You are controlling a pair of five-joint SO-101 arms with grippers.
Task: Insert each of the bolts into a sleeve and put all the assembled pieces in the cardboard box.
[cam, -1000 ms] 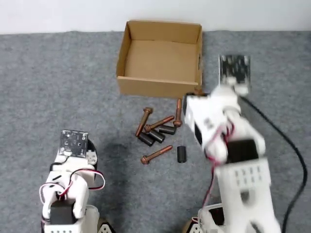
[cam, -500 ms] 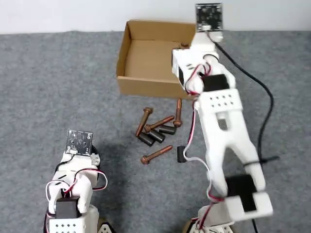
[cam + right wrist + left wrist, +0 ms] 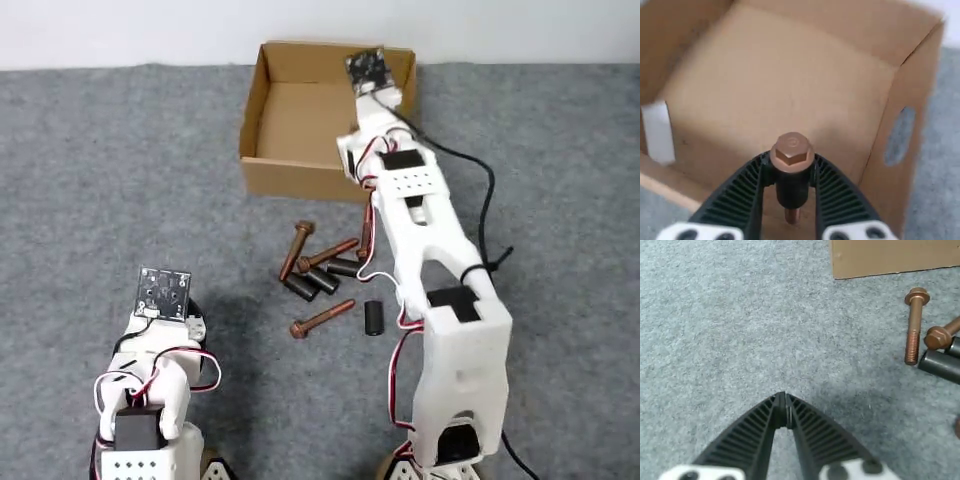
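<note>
Assembled piece: copper hex-head bolt (image 3: 792,148) seated head-up in a short black cylindrical sleeve (image 3: 790,192), with the bolt tip poking out below. It hangs upright in the right gripper (image 3: 789,172). The ribbed black fingers are closed partway and pinch the sleeve from both sides just under the head. The piece is over the open brown cardboard box (image 3: 790,80), above the bare floor. It looks nearer the front wall and the side wall with the handle slot than the middle. Not released yet, nothing in the box.

Risks, as judgement:
- The grip is on the sleeve only and the bolt just sits in it. If the wrist tilts or the piece is dropped from this height, the bolt could slide out and land separately, so the piece would be unassembled in the box.
- A release this close to the front wall could clip the rim and bounce the piece out onto the grey carpet (image 3: 740,315).
- If the jaws open slowly, the sleeve may stick to one ribbed finger and swing.

In the high view the right arm stretches over the pile of loose copper bolts (image 3: 322,318) and loose black sleeves (image 3: 374,318) in front of the box. One bolt lies right under the arm. Pulling back low could sweep or scatter them and make later picks harder.

Left gripper (image 3: 785,410): fingertips pressed together, holding nothing, over bare carpet and well apart from the pile. It poses no collision risk where it sits.
</note>
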